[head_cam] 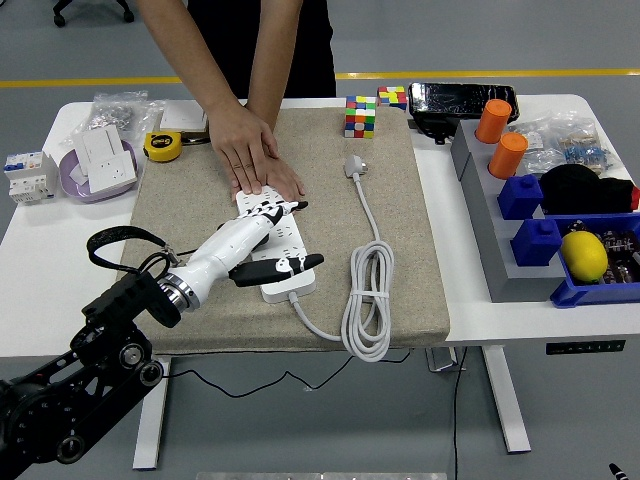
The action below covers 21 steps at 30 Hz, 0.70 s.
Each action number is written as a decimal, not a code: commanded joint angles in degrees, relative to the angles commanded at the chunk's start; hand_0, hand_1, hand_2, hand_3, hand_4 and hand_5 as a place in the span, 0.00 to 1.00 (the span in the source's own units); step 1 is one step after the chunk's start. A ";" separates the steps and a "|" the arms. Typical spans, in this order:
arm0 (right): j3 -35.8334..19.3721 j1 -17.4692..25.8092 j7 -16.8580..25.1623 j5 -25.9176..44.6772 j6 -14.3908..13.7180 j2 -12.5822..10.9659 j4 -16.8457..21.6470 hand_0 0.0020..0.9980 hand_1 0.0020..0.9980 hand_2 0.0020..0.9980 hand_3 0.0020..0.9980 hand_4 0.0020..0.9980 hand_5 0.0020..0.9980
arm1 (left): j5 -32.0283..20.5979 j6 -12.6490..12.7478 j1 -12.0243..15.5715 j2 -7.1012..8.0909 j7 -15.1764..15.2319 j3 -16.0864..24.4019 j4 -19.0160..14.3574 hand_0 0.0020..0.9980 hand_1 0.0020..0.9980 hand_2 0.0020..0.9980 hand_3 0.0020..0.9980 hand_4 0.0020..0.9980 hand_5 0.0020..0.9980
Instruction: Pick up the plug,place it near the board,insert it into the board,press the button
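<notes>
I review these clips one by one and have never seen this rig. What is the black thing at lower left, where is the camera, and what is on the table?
The camera sits high on the robot's own side, looking forward and down over a white table. The black jointed thing is the robot's left arm; it ends in a five-fingered left hand, stretched over a white power strip with fingers extended, holding nothing. Its right arm is out of view. A person stands at the far side, pressing a hand on the strip's far end. The strip lies on a beige mat, beside its coiled cable and the plug, which lies loose. Around the mat are a puzzle cube, a tape measure, and bins holding a lemon.
</notes>
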<state>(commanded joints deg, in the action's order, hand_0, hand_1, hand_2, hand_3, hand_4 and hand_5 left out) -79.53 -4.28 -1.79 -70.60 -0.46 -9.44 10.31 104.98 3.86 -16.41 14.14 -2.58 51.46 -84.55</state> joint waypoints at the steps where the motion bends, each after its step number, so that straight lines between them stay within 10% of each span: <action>1: -0.01 0.06 -0.08 -0.09 0.00 0.01 0.00 0.85 0.79 0.77 0.81 1.00 1.00 | -1.64 0.15 0.12 0.12 -0.56 -0.21 -1.33 1.00 0.98 0.94 0.94 1.00 1.00; 6: 0.12 0.20 -0.15 -0.08 -0.01 0.00 0.00 0.85 0.79 0.77 0.81 1.00 1.00 | -4.84 1.06 0.39 0.65 -6.38 -1.07 -6.00 1.00 0.98 0.94 0.94 1.00 1.00; 7: 0.13 0.21 -0.14 -0.07 -0.01 0.00 0.00 0.85 0.79 0.77 0.81 1.00 1.00 | -4.27 0.90 0.37 0.74 -7.82 -1.18 -6.53 0.58 0.58 0.54 0.91 0.87 0.63; 12: 0.37 0.18 -0.10 0.08 -0.01 -0.06 0.00 0.85 0.79 0.77 0.81 1.00 1.00 | -0.97 -0.11 0.09 1.09 -15.20 -1.42 -7.79 0.58 0.58 0.54 0.91 0.87 0.63; 13: 0.41 0.16 -0.09 0.09 0.00 -0.08 0.00 0.85 0.79 0.77 0.81 1.00 1.00 | -0.42 -0.31 0.07 1.13 -16.20 -1.37 -7.98 0.23 0.10 0.17 0.91 0.57 0.16; 21: 0.46 0.15 -0.19 0.10 -0.02 -0.16 0.00 0.85 0.79 0.77 0.81 1.00 1.00 | 2.56 -1.16 -0.30 1.30 -20.15 -0.94 -10.13 0.17 0.07 0.15 0.90 0.48 0.09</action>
<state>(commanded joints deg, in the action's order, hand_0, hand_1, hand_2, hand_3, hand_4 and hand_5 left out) -79.08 -4.13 -1.98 -70.50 -0.49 -9.60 10.31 107.54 2.70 -16.71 15.44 -22.73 50.52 -94.68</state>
